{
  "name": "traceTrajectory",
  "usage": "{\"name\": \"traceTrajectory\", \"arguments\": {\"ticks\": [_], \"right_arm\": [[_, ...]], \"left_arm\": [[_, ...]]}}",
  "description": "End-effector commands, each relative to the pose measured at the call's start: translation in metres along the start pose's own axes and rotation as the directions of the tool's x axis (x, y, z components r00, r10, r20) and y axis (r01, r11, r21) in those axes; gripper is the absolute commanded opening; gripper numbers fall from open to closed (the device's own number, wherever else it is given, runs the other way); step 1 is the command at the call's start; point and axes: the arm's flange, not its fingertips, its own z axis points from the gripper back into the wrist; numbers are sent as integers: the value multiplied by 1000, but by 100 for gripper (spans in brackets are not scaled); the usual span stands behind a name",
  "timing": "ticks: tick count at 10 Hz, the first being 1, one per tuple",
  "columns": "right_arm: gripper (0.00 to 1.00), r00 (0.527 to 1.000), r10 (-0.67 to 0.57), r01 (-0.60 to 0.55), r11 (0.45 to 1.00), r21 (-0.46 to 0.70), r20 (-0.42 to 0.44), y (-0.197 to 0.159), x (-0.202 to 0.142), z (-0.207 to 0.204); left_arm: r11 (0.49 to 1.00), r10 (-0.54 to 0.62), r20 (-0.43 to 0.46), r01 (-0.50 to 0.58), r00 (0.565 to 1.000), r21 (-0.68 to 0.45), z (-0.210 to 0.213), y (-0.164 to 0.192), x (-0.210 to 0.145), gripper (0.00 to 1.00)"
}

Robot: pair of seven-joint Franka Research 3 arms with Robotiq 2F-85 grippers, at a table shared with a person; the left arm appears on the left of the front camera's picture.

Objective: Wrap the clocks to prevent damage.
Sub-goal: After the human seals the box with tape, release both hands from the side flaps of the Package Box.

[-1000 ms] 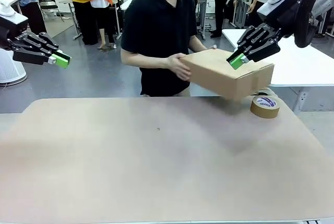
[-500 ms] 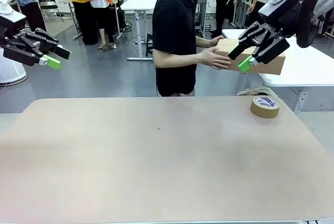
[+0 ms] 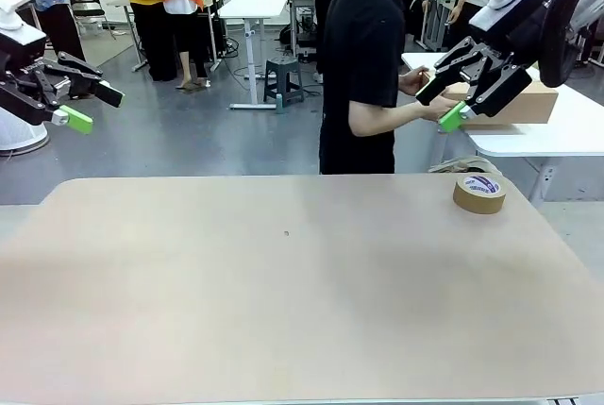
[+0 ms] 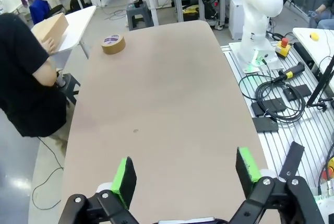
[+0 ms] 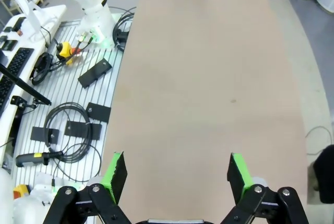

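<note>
We take the roll of tape [image 3: 478,193] as our landmark. It lies flat on the table [image 3: 283,282], near the table's far edge on our right side, with nothing touching it. From the left wrist we see the same roll [image 4: 113,44] near the far end of the tabletop.

Beyond the tape, off the table, a person [image 3: 363,65] in a black shirt stands turned sideways toward a white side table [image 3: 528,136]. The person's hands [image 3: 436,108] rest on a cardboard box [image 3: 514,103] that sits on that side table, well apart from the tape. We cannot see any clock; if one is in the box, the pictures do not tell us.

Our right gripper [image 3: 445,103] hangs in the air above and behind the tape, in front of the box as the front camera sees it. Its jaws are spread wide with nothing between them; the right wrist view shows its green pads [image 5: 117,174] far apart over bare tabletop.

Our left gripper [image 3: 92,108] hangs in the air far from the tape, past the table's opposite end. Its jaws are also spread wide and empty, the pads [image 4: 125,179] well apart.
</note>
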Motion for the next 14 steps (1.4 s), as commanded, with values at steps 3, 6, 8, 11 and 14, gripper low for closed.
{"name": "traceTrajectory", "arguments": {"ticks": [3,6,8,11,14], "right_arm": [[100,988,-102,98,994,-45,-112,10,4,-4],[100,998,-26,26,1000,-4,-48,3,1,2],[100,978,-39,53,997,-60,206,3,-47,10],[100,903,-13,89,984,-157,429,14,-93,15],[100,877,3,103,976,-194,480,19,-106,16]], "left_arm": [[1000,-3,-126,5,992,20,8,-8,10,100],[1000,10,-16,-10,1000,-4,1,0,0,100],[1000,16,71,-17,997,10,13,1,-19,100],[990,-66,286,26,956,140,35,-14,-50,100],[979,-76,325,10,943,202,52,-16,-62,100]]}}
